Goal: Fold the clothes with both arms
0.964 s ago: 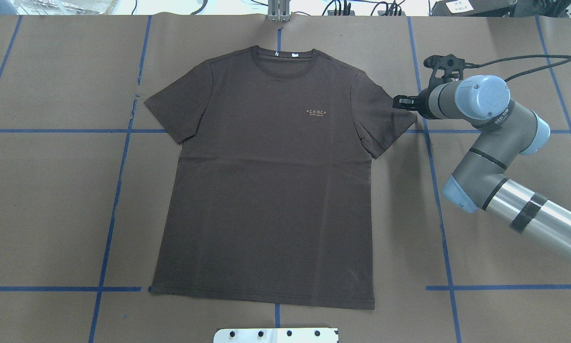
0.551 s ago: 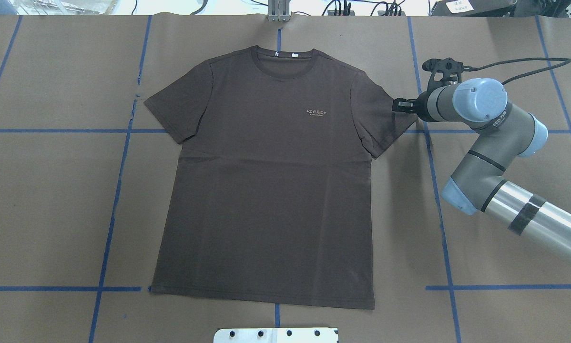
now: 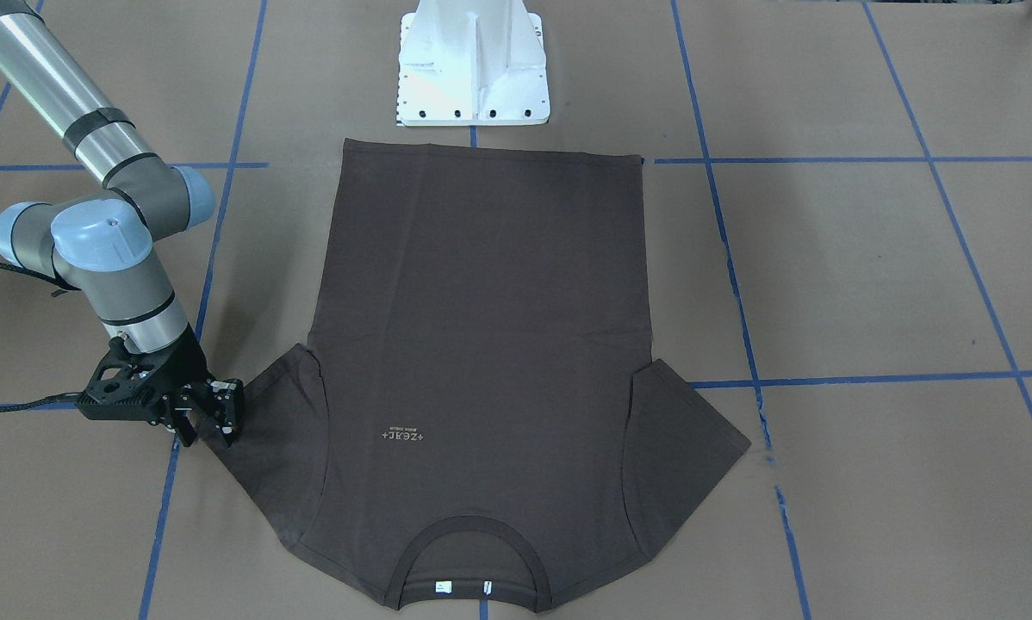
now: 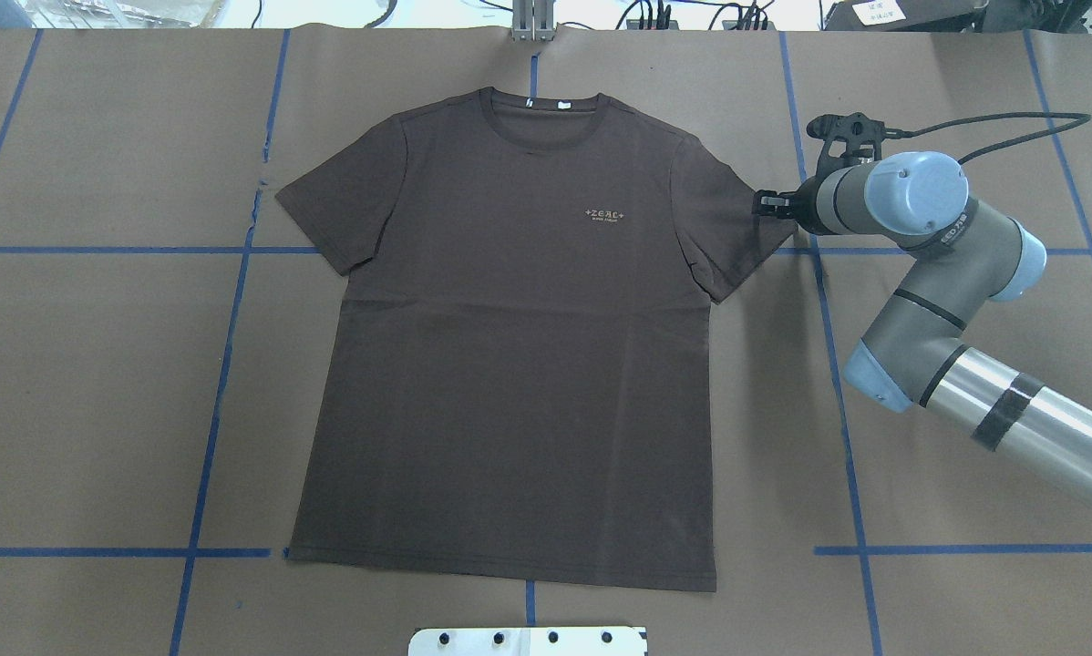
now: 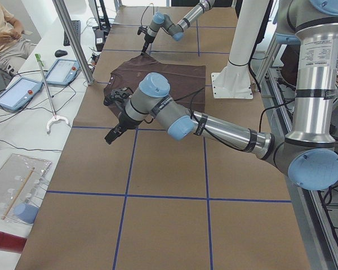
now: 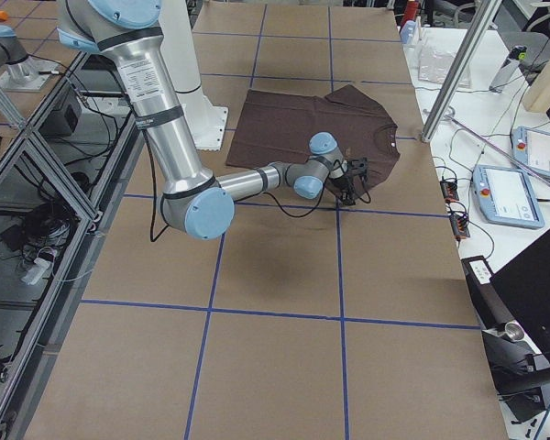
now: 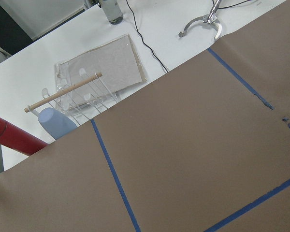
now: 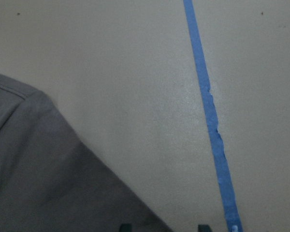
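The dark brown T-shirt (image 4: 509, 346) lies flat and face up on the brown paper, collar away from the robot; it also shows in the front-facing view (image 3: 481, 301). My right gripper (image 4: 760, 202) is low at the outer edge of the shirt's right-hand sleeve (image 4: 737, 228). In the right wrist view its fingertips (image 8: 127, 227) stand apart, with the sleeve edge (image 8: 48, 183) reaching between them: it is open. My left gripper (image 5: 112, 135) shows only in the exterior left view, over bare paper well away from the shirt. I cannot tell whether it is open or shut.
The white pedestal base (image 3: 473, 69) stands just beyond the shirt's hem. Blue tape lines (image 4: 218, 383) cross the paper. A white side table beyond the left arm holds tablets (image 5: 19, 93), a hook tool (image 5: 50, 121), a clear rack (image 7: 87, 92) and a red cylinder (image 7: 14, 137).
My right arm has shifted slightly, and its gripper has stayed at the sleeve's edge. The shirt has not moved.
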{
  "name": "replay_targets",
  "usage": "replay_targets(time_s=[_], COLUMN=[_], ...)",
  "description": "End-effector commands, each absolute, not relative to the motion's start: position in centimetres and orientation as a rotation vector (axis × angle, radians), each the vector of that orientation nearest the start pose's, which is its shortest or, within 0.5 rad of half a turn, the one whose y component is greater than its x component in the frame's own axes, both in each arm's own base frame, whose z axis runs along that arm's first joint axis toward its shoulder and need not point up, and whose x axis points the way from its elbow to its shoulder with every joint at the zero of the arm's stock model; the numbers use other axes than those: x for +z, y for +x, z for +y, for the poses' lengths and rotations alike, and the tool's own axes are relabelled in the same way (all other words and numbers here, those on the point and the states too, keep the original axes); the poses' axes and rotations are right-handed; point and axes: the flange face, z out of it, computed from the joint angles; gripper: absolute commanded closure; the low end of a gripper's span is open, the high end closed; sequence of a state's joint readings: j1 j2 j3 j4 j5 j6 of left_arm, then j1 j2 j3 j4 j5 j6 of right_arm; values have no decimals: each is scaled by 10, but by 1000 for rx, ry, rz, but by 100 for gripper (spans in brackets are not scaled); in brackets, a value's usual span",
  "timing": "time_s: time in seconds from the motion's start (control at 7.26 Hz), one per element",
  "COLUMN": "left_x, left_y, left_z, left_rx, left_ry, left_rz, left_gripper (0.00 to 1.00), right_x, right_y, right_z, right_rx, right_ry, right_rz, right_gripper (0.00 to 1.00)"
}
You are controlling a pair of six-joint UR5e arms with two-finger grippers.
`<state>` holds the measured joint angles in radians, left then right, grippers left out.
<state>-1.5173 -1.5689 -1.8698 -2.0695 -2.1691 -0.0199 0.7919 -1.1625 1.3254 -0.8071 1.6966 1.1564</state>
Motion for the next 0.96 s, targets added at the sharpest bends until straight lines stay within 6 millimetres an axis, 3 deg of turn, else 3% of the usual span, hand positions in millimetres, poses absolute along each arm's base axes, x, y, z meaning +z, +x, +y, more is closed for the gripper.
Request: replay_targets(time_s=[0.0,0.28,0.55,0.83], left_x=[459,460,460,459], left_y=[-49,-49,-49,-48], left_z=[-506,-507,-507,-507], left_rx=[271,269,270,273], left_ry=[751,749,748,752], left_rz=[595,596,596,597], left_gripper=[0,0,0,0], right_x=[463,445,368,306], right_y=[-403,-410,-428,-450], right_z=[-581,-587,-605,-607], right_rx=[288,293,300,377], right_ry=[430,416,390,361], right_rz=[-832,-817,-779,-755], right_gripper=[100,100,100,100])
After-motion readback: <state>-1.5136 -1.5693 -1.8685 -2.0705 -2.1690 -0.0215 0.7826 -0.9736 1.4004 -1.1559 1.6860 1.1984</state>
